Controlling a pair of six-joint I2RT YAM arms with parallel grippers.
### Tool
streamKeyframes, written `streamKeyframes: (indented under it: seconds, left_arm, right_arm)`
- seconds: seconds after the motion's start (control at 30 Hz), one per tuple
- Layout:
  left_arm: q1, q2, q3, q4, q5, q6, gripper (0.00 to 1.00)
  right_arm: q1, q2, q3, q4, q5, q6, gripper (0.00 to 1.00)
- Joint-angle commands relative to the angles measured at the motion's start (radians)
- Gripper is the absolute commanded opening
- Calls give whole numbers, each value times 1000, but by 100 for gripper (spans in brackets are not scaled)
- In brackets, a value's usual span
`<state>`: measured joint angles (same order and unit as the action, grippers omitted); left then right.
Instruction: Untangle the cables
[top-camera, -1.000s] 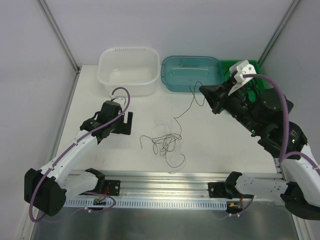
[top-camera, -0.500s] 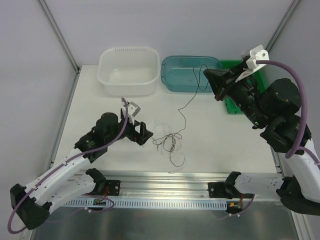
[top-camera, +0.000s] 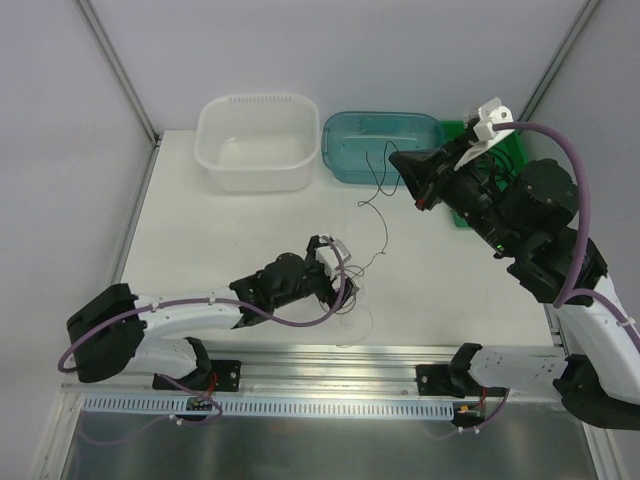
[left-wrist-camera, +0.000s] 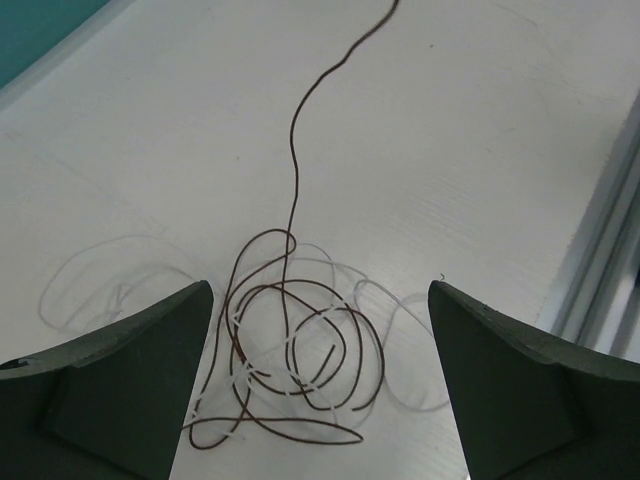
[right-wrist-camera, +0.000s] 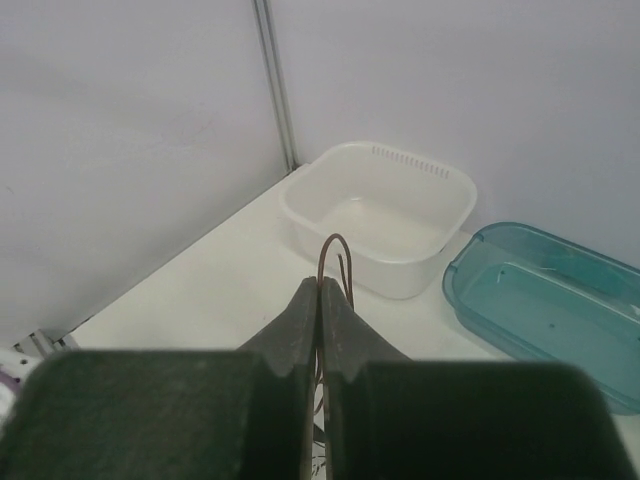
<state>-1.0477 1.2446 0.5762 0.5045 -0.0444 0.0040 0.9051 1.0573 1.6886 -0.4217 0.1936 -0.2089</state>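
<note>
The cables lie in a loose tangle (top-camera: 345, 292) on the white table, a thin dark brown cable (left-wrist-camera: 294, 180) looped through a thin white cable (left-wrist-camera: 414, 406). My left gripper (top-camera: 328, 266) hangs low over this tangle, open, its jaws on either side of the loops in the left wrist view (left-wrist-camera: 318, 290) and touching nothing. My right gripper (top-camera: 398, 160) is raised near the teal tub and shut on the brown cable's end, which loops out of the tips (right-wrist-camera: 333, 238). From there the brown strand (top-camera: 383, 232) hangs down to the tangle.
A white tub (top-camera: 257, 172) and a teal tub (top-camera: 385, 172) stand at the table's back edge, with a green tray (top-camera: 455, 128) partly hidden behind my right arm. An aluminium rail (top-camera: 330, 360) runs along the near edge.
My left arm has swung right and stretched out, bringing its open gripper over the tangle. My right gripper has stayed raised, shut on the brown cable, shifting slightly.
</note>
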Motion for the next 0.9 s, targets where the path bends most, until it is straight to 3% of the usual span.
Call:
streamKeyframes:
  seconds: [0.0,0.4,0.5,0.53,0.6,0.63,0.67,0.87]
  left_arm:
    - [-12,117,86,226,-71,68,90]
    - [-38,473,246,456,-143,54,83]
    - [-40,538,275,497,-186,48,59]
    - [-40,559,281,508,-193,47,40]
    - [-40,570,289,517,-198,45,21]
    - [-40,567,290,519,-199,45,6]
    - [-40,566,287,520,-201,45,0]
    - [-40,452,229,519,-236,47,0]
  right_arm:
    - [2,-20,2,60,-57,54,1]
    - [2,-48,-4,38,-75,75,1]
    - [2,-62,-13,29,-77,75,1]
    - [2,-66,-20,26,-74,72,1]
    - [2,-85,-41,21,-60,68,1]
    - [2,-92,-52,18,-53,65,1]
    - [2,-100,-59,17,-43,62,1]
    - [2,-180,-162,-26,72,31,1]
